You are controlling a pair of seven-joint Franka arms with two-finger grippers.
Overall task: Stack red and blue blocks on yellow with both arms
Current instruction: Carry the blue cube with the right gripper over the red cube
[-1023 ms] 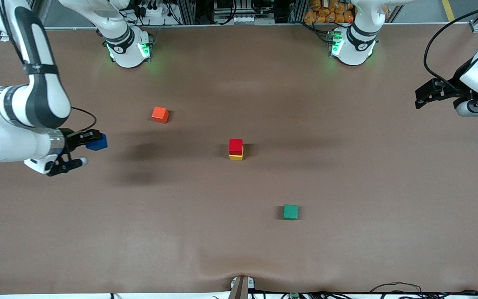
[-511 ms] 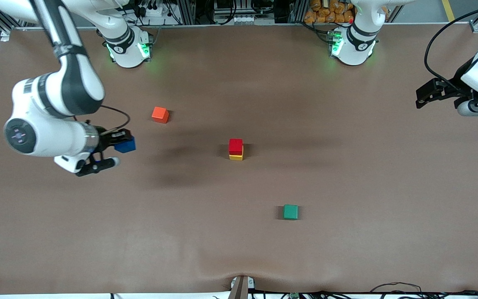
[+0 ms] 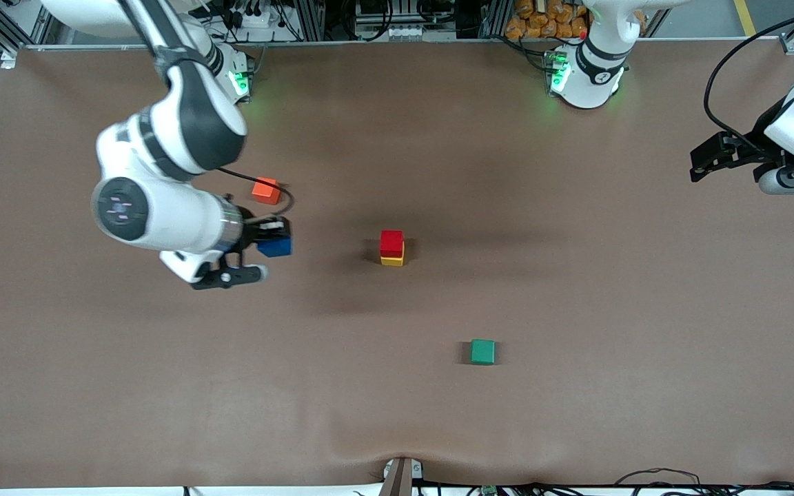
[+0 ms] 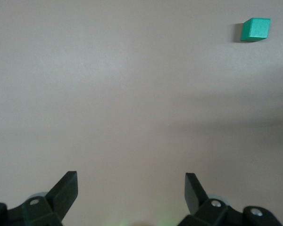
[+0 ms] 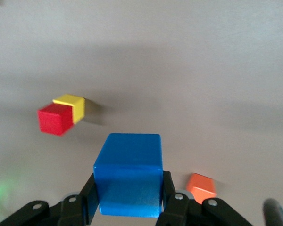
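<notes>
We see the right gripper (image 3: 274, 238) up in the air over the table (image 3: 576, 310), toward the right arm's end, its fingers clamped tight on the blue block (image 3: 276, 246). In the right wrist view that blue block (image 5: 129, 175) fills the space between the two black fingers (image 5: 88, 200), pinched on both sides and sitting level.

We spot the red block (image 3: 391, 242) resting squarely on the yellow block (image 3: 392, 260) at the middle of the table, a neat two-high stack, with only a thin strip of yellow showing under the red. The right wrist view catches the same pair: red block (image 5: 55, 119) and yellow block (image 5: 72, 106) touching. The carried blue block is well apart from that stack, toward the right arm's end of it.

We have the orange-red cube (image 3: 266, 191) lying on the table just beside the right arm's wrist, farther from the front camera than the stack. The green cube (image 3: 483, 351) sits alone, nearer to the front camera than the stack, toward the left arm's end.

The left gripper (image 3: 699, 159) waits over the left arm's end of the table. In the left wrist view we see its fingers (image 4: 66, 189) spread wide apart, nothing between them, with the green cube (image 4: 254, 29) in the distance.
</notes>
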